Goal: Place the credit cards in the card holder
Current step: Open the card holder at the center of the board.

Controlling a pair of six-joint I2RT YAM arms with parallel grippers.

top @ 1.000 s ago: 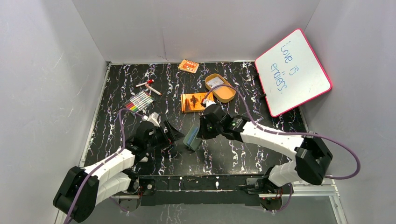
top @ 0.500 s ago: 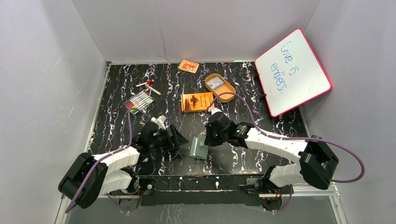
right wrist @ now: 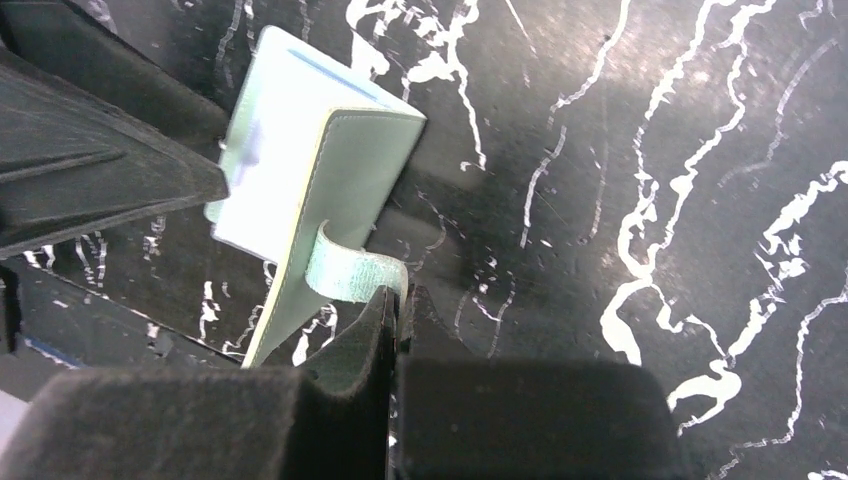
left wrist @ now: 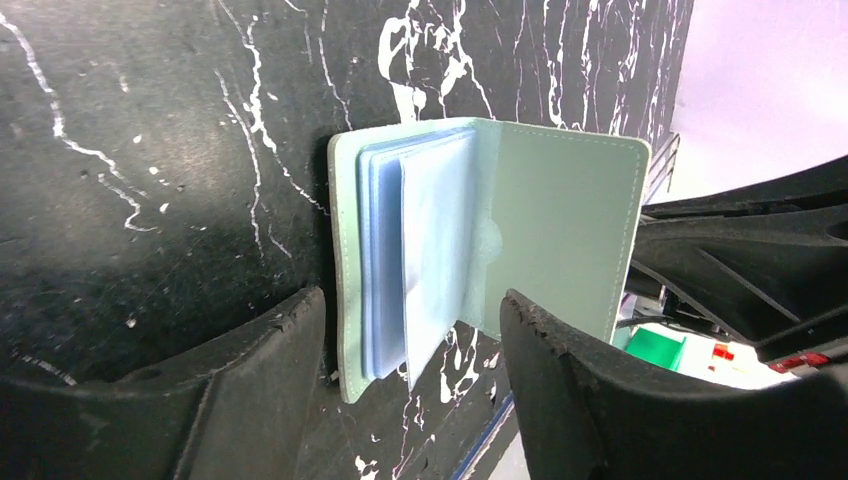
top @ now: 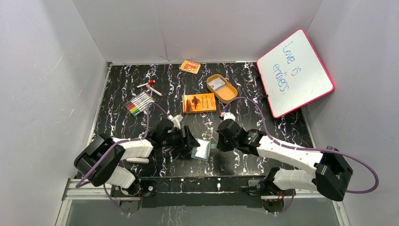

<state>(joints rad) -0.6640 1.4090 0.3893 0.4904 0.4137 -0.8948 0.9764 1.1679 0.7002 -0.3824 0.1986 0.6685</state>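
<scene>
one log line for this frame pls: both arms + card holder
card holder: open, on table | left fingers: open, straddling pockets | right fingers: shut on snap tab

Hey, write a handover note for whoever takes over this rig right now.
Right gripper: shut on the snap tab, holding the card holder open between both grippers.
Left gripper: open, fingers either side of the pale blue pockets.
Done: holder is open.
Left: no credit cards visible in the pockets, and I can't pick any out elsewhere; find them and load them.
</scene>
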